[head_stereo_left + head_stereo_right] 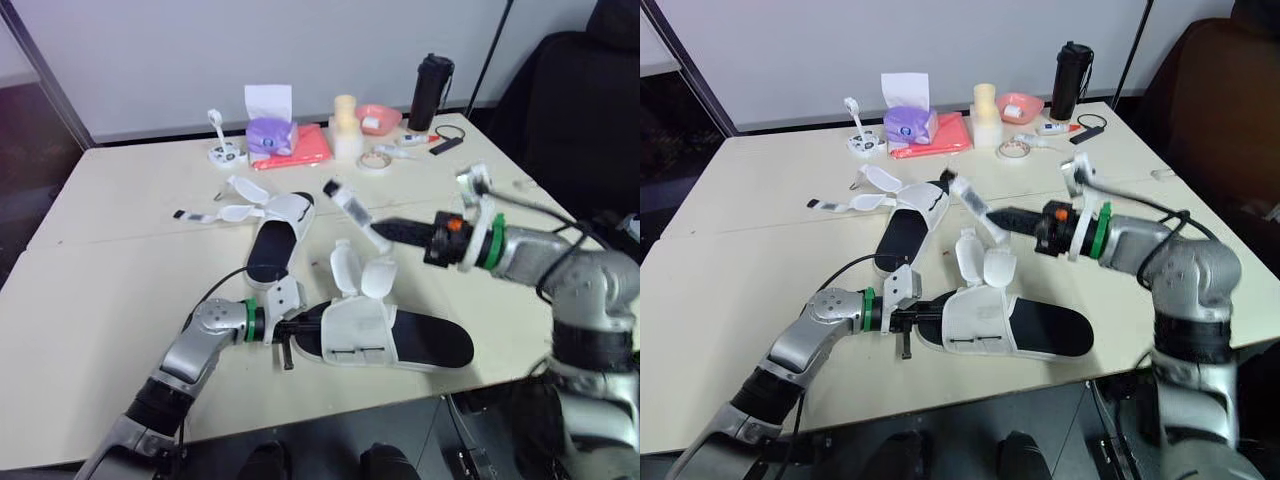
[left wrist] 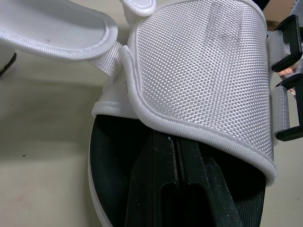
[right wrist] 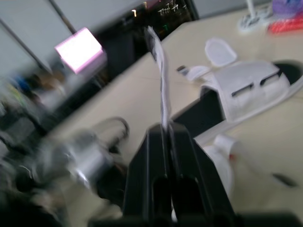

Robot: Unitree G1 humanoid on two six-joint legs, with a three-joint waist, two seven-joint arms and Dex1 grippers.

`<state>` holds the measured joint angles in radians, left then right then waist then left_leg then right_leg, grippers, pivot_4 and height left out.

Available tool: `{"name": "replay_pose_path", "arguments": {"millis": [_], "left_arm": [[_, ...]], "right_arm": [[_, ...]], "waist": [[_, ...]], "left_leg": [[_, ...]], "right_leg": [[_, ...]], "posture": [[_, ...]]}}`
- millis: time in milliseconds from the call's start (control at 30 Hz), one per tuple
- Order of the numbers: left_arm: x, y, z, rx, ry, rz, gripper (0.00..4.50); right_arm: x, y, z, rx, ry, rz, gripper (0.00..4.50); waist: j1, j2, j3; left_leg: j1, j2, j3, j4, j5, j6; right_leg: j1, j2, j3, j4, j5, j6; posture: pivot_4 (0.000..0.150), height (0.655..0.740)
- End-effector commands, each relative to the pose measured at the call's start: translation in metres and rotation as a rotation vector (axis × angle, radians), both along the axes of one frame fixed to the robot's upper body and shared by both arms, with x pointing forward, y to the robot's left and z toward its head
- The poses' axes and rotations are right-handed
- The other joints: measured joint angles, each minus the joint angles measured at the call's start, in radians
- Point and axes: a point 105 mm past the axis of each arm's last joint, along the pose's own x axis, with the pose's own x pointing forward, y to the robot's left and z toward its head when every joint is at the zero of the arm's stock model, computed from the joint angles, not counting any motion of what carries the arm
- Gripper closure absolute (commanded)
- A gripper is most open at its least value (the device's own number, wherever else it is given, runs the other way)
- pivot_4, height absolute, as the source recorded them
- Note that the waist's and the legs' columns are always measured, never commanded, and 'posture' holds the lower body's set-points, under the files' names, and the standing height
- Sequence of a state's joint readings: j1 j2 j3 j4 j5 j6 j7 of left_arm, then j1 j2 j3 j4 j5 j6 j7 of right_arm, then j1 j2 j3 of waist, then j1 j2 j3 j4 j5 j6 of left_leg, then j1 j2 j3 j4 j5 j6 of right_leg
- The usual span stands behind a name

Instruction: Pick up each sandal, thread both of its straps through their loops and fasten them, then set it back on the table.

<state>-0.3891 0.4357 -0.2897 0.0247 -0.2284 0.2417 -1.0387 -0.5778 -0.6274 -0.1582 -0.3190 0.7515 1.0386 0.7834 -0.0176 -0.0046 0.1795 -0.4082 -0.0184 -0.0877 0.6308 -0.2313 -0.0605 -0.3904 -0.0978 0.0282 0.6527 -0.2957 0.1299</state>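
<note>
Cream laminate covers the bench (image 1: 120,260), which carries everything I have in view.

The near sandal (image 1: 360,335) lies close to the front edge. It has a white mesh upper and a black footbed, and its two padded flaps stand upright and unfastened. The far sandal (image 1: 272,245) lies nearer the middle of the bench, just beyond the near one. Its flaps and straps are splayed flat toward the robot's left, also unfastened.

The left fingers (image 2: 156,179) are pressed together with nothing visible between them. They rest on the near sandal's footbed at its left end, and their tips reach in under the mesh upper. The right fingers (image 1: 400,232) hang above the bench between the two sandals, clamped on a white strap (image 1: 352,210). The strap's dark-tipped free end slants up and away toward the far sandal. I cannot tell which sandal it belongs to.

Two black loops (image 2: 289,43) sit on webbing at the side of the near sandal's upper, and no strap passes through either.

Along the far edge stand a black flask (image 1: 430,92), a red folder (image 1: 308,148), a purple tissue box (image 1: 270,135), a pink bowl (image 1: 378,118) and a tape roll (image 1: 375,160).
</note>
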Motion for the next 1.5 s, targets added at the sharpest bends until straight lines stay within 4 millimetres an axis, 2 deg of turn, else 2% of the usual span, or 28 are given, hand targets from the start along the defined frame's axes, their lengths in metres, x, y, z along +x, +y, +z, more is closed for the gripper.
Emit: {"name": "replay_pose_path", "arguments": {"millis": [33,100,200,400,600,900,933,1033,1233,1333,1400,1500], "left_arm": [[0.000,0.004,0.003,-0.002,-0.007,0.008,4.50],[0.000,0.005,0.003,0.004,-0.002,0.000,4.50],[0.000,0.005,0.003,0.011,0.000,-0.014,4.50],[0.002,0.004,0.003,0.014,0.001,-0.023,4.50],[0.003,0.002,0.005,0.014,-0.003,-0.030,4.50],[0.002,0.002,0.004,0.010,-0.005,-0.022,4.50],[0.002,0.002,0.005,0.010,-0.005,-0.021,4.50],[0.002,0.003,0.005,0.009,-0.007,-0.018,4.50],[0.002,0.001,0.004,0.007,-0.007,-0.018,4.50],[0.001,-0.001,0.004,0.006,-0.008,-0.021,4.50],[0.000,-0.002,0.004,0.004,-0.007,-0.022,4.50],[-0.001,-0.003,0.003,0.001,-0.004,-0.025,4.50]], "right_arm": [[-0.030,0.019,-0.008,-0.222,-0.385,0.074,4.45],[-0.045,0.025,-0.023,-0.365,-0.586,0.140,4.45],[-0.058,0.026,-0.048,-0.507,-0.774,0.245,4.45],[-0.067,0.020,-0.068,-0.646,-1.206,0.415,4.45],[-0.067,0.005,-0.081,-0.638,-1.352,0.451,4.45],[-0.090,0.001,-0.086,-0.560,-1.514,0.587,4.45],[-0.094,0.000,-0.088,-0.558,-1.513,0.613,4.45],[-0.098,-0.002,-0.094,-0.564,-1.484,0.670,3.60],[-0.098,-0.016,-0.103,-0.656,-1.346,0.731,0.61],[-0.097,-0.032,-0.111,-0.730,-1.143,0.719,0.61],[-0.080,-0.041,-0.102,-0.739,-0.964,0.552,0.61],[-0.062,-0.059,-0.096,-0.659,-0.530,0.306,0.61]], "waist": [[0.001,0.000,0.000],[0.001,0.000,0.000],[-0.001,0.000,0.000],[0.001,-0.001,0.000],[0.003,-0.001,0.000],[0.003,-0.001,0.000],[0.003,-0.001,0.000],[0.003,-0.001,0.000],[0.004,-0.001,0.000],[0.007,0.000,0.000],[0.005,-0.001,0.000],[0.005,0.000,0.000]], "left_leg": [[0.000,0.000,0.000,0.000,0.000,0.000],[0.000,0.000,0.000,0.000,0.000,0.000],[0.000,0.000,0.000,0.000,0.000,0.000],[0.001,0.000,0.000,0.000,0.000,0.000],[0.001,0.000,0.000,0.000,0.000,0.000],[0.002,0.000,0.000,0.000,0.000,0.000],[0.002,0.000,0.000,0.000,0.000,0.000],[0.002,0.000,0.000,0.000,0.000,0.000],[0.002,0.000,0.000,0.001,0.000,0.000],[0.002,0.000,0.000,0.001,0.000,0.000],[0.002,0.000,0.000,0.001,0.000,0.000],[0.003,0.000,0.000,0.001,0.000,0.000]], "right_leg": [[0.000,0.000,0.000,0.000,0.000,0.000],[0.000,0.000,0.000,0.000,0.000,0.000],[0.000,0.000,0.000,-0.001,0.000,0.000],[0.002,0.000,0.000,-0.001,0.000,0.000],[0.002,0.000,0.000,-0.001,0.000,0.000],[0.003,0.000,0.000,-0.001,0.000,0.000],[0.003,0.000,0.000,-0.001,0.000,0.000],[0.003,0.000,0.000,-0.001,0.000,0.000],[0.003,0.000,0.000,-0.001,0.000,0.000],[0.003,0.000,0.000,-0.001,0.000,0.000],[0.004,0.000,0.000,-0.001,0.000,0.000],[0.005,0.000,0.001,-0.001,0.000,-0.001]], "posture": [[0.150,0.7400],[0.150,0.7400],[0.150,0.7400],[0.150,0.7400],[0.150,0.7400],[0.150,0.7400],[0.150,0.7400],[0.150,0.7400],[0.150,0.7400],[0.150,0.7400],[0.150,0.7400],[0.150,0.7400]]}}
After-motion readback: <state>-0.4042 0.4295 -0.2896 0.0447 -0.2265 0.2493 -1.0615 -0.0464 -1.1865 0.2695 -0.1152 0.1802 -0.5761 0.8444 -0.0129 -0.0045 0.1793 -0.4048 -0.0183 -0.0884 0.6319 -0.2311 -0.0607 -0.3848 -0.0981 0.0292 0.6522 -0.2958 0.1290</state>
